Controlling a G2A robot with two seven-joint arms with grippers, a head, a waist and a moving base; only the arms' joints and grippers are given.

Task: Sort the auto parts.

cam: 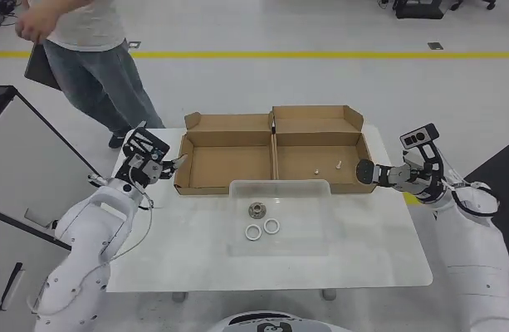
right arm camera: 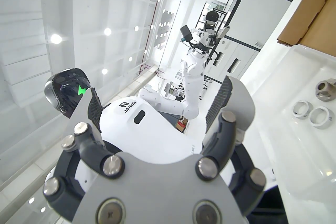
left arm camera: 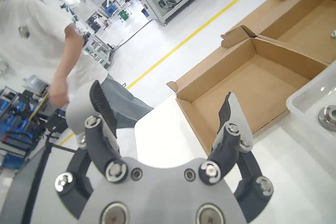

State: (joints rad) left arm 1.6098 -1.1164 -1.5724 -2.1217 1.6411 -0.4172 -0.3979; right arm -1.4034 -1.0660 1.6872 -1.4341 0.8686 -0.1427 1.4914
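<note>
A clear plastic tray (cam: 316, 189) in the middle of the white table holds a metal flange (cam: 256, 209) and two white rings (cam: 253, 232) (cam: 271, 226). Behind it stand two open cardboard boxes. The left box (cam: 225, 164) has nothing in it; the right box (cam: 308, 158) holds two small bolts (cam: 338, 163). My left gripper (cam: 173, 163) (left arm camera: 162, 93) hangs open beside the left box's outer wall, holding nothing. My right gripper (cam: 364, 172) (right arm camera: 160, 88) is open at the right box's near right corner. The right wrist view shows the flange (right arm camera: 324, 90) and rings (right arm camera: 301, 109).
Bare table (cam: 379, 241) lies to the right of the tray and along the front edge. A white cabinet (cam: 22, 166) stands off the table's left side. The box flaps (cam: 312, 113) stand up at the back.
</note>
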